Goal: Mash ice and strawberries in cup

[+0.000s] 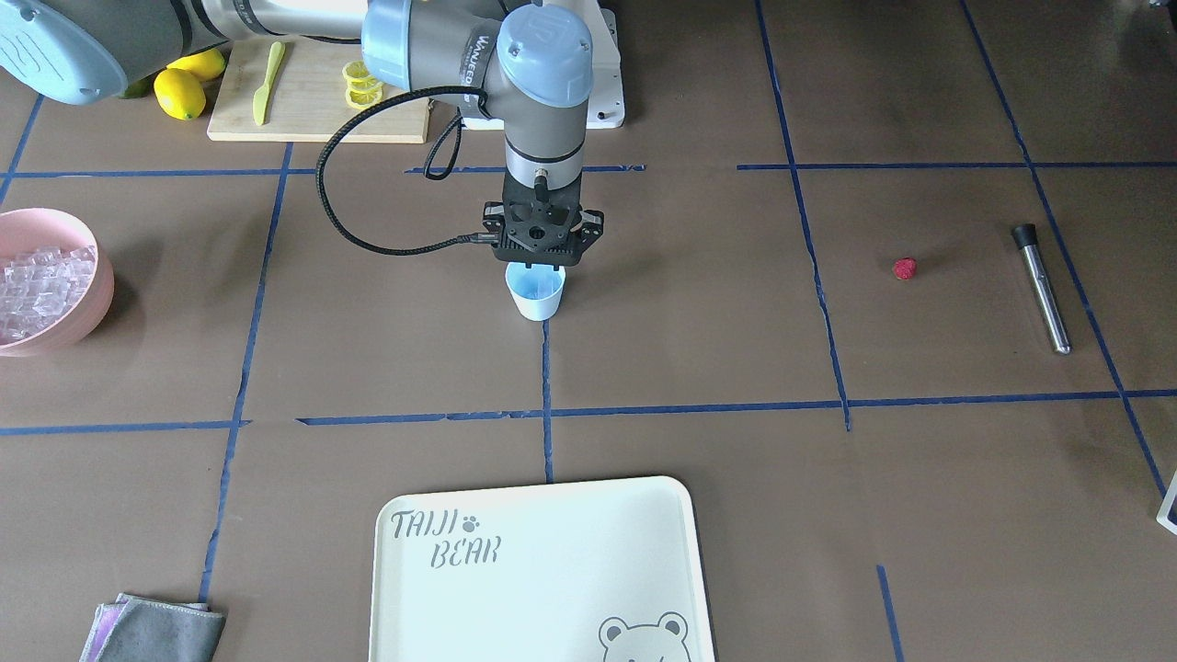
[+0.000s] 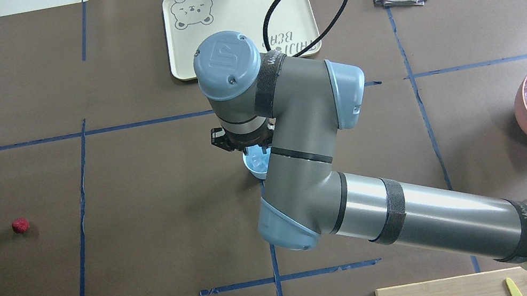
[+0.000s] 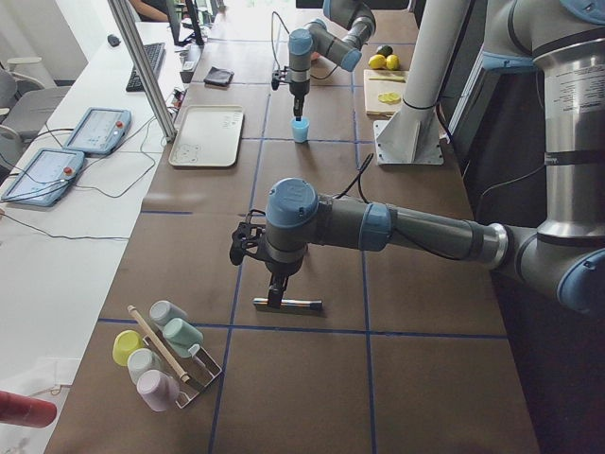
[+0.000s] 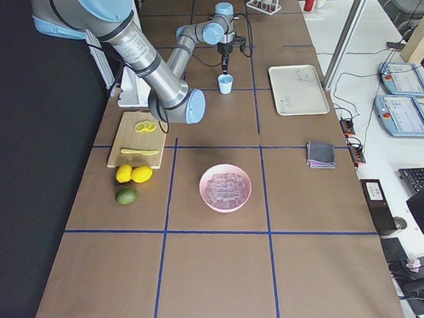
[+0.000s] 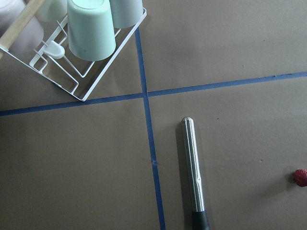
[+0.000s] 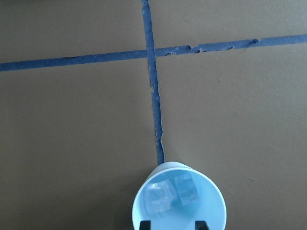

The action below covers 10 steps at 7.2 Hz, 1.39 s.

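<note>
The pale-blue cup (image 6: 178, 197) stands on a blue tape line at mid-table and holds two clear ice cubes (image 6: 171, 192). My right gripper (image 6: 172, 224) hangs straight over its mouth, open, with nothing between the fingertips. More ice (image 1: 41, 280) fills the pink bowl (image 1: 87, 317). The small red strawberry (image 1: 906, 268) lies alone on the table, near a steel muddler (image 1: 1042, 290). My left gripper (image 3: 276, 291) hovers over the muddler's steel shaft. It shows only in the exterior left view, so I cannot tell whether it is open or shut.
A white bear tray (image 1: 542, 570) lies at the operators' edge, with a grey cloth (image 1: 156, 630) beside it. A cutting board (image 1: 322, 101) with lemon slices and a knife, plus lemons (image 1: 179, 92), sits by the robot's base. A wire rack of cups (image 5: 91, 43) stands near the muddler.
</note>
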Each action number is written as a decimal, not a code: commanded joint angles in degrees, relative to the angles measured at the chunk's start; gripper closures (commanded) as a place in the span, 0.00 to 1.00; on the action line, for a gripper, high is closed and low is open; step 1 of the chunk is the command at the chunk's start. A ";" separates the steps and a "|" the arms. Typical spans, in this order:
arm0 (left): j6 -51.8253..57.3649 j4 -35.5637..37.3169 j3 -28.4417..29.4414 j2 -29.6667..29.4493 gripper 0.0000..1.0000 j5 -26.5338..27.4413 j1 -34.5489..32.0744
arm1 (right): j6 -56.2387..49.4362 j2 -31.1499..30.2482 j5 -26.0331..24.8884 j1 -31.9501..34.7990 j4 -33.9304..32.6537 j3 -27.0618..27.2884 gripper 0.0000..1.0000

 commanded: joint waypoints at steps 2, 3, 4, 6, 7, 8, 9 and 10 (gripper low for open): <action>0.00 0.07 -0.07 -0.07 0.00 -0.01 0.00 | 0.01 -0.10 -0.05 0.00 0.15 0.03 0.36; 0.00 0.07 -0.07 -0.07 0.00 -0.01 0.00 | -0.17 -0.18 -0.23 -0.09 0.15 0.12 0.01; 0.00 -0.02 -0.07 -0.07 0.00 -0.01 0.00 | 0.00 -0.01 -1.71 -0.26 0.15 0.12 0.00; 0.00 -0.02 -0.07 -0.07 0.00 0.08 0.00 | 0.01 0.08 -2.42 -0.26 0.15 0.21 0.00; 0.00 -0.10 -0.25 -0.07 0.00 0.08 0.00 | 0.01 -0.01 -2.51 -0.09 0.15 0.47 0.00; -2.44 -0.19 -0.95 -0.42 0.00 0.43 0.17 | -0.25 -0.10 -2.60 0.35 0.06 0.82 0.00; -8.64 -0.71 -3.04 -0.68 0.00 0.52 1.22 | -0.95 -0.36 -2.43 1.48 -0.11 1.00 0.00; -10.27 -0.81 -5.93 -0.34 0.00 0.61 4.97 | -3.05 -1.93 -1.99 3.24 -0.29 2.13 0.00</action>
